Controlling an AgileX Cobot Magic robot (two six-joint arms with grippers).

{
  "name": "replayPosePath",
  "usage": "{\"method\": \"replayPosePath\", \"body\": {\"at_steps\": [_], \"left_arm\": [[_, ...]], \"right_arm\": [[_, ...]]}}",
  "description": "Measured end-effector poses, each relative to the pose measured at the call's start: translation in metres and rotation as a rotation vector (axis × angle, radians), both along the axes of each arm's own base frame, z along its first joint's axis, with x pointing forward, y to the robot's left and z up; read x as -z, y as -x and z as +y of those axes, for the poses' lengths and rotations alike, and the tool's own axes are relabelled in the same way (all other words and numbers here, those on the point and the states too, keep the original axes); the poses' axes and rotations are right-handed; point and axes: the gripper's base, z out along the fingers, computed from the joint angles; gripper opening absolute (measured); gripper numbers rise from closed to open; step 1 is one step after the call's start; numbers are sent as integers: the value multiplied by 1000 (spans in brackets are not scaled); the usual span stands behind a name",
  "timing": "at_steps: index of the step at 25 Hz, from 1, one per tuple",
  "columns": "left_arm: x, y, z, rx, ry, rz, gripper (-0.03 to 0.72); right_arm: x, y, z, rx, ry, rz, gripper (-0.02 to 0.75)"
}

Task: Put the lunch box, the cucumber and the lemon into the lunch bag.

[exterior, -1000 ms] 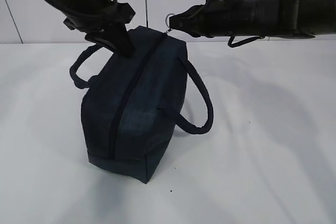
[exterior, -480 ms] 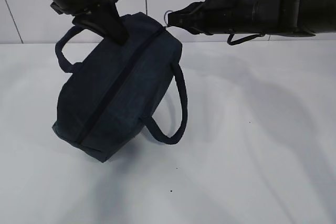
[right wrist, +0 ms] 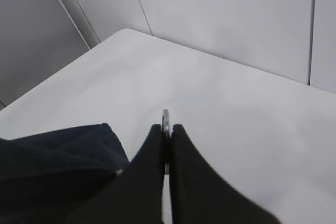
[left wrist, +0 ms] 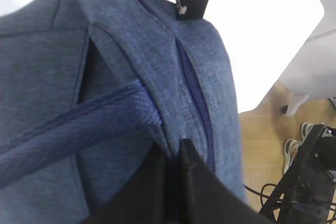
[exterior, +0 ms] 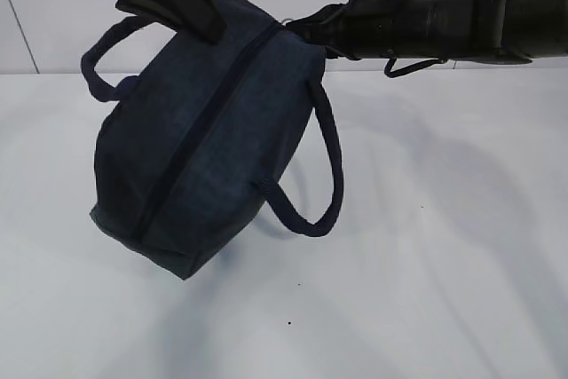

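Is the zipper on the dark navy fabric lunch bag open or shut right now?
Shut: the dark navy fabric lunch bag shows its zipper as one closed seam along the top, no gap or contents visible.

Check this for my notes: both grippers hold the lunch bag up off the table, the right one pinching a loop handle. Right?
Not quite. The right gripper pinches the zipper's metal ring pull, not a handle, as the right wrist view shows. Otherwise right: the left gripper grips fabric and the lunch bag hangs clear.
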Motion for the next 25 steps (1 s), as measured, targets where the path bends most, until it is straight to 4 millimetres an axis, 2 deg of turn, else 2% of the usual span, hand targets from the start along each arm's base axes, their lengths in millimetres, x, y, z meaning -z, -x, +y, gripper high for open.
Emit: {"method": "replayPosePath", "body": {"at_steps": [10, 12, 17, 18, 22, 25], "left_arm": [[0, 1, 0, 7, -5, 3, -6], [0, 2, 0, 12, -3, 9, -6], [12, -5, -3, 15, -14, 44, -6], [16, -7, -4, 14, -17, 52, -6], [25, -16, -7, -13, -12, 48, -6], [27, -22, -9, -56, 13, 33, -6]], "right_arm": [[1, 1, 1, -28, -42, 24, 6], [3, 0, 0, -19, -72, 65, 54], [-1, -3, -2, -5, -107, 88, 366], [-4, -4, -2, -3, -114, 84, 404], [-18, -5, -15, 23, -137, 69, 432], [-44, -2, -32, 54, -148, 13, 422]]}}
